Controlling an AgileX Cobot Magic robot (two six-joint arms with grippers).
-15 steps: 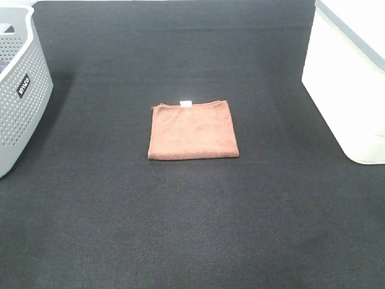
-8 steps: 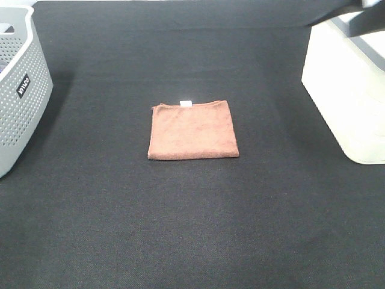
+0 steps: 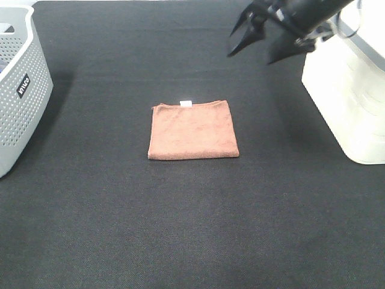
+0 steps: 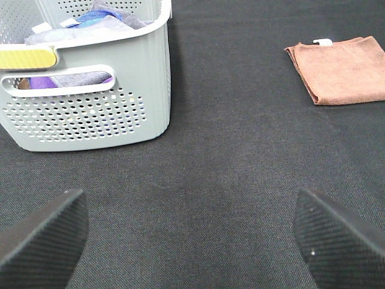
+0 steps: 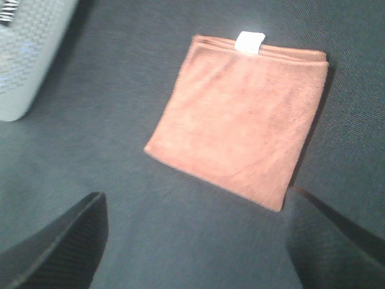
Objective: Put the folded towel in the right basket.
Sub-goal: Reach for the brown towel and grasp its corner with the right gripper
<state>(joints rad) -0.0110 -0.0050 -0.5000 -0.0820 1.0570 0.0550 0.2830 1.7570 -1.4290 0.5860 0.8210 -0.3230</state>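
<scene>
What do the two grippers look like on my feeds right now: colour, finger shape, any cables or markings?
Both are black. In the exterior high view, the right gripper has two long fingers that taper to points. In the left wrist view, the left gripper shows broad, rounded fingertips with a fine ribbed texture. The right wrist view is too blurred to show texture. No markings or cables show.

The right gripper is black, with two long pointed fingers on a black arm. The left gripper has two dark fingers with rounded ends and a fine woven pattern.
</scene>
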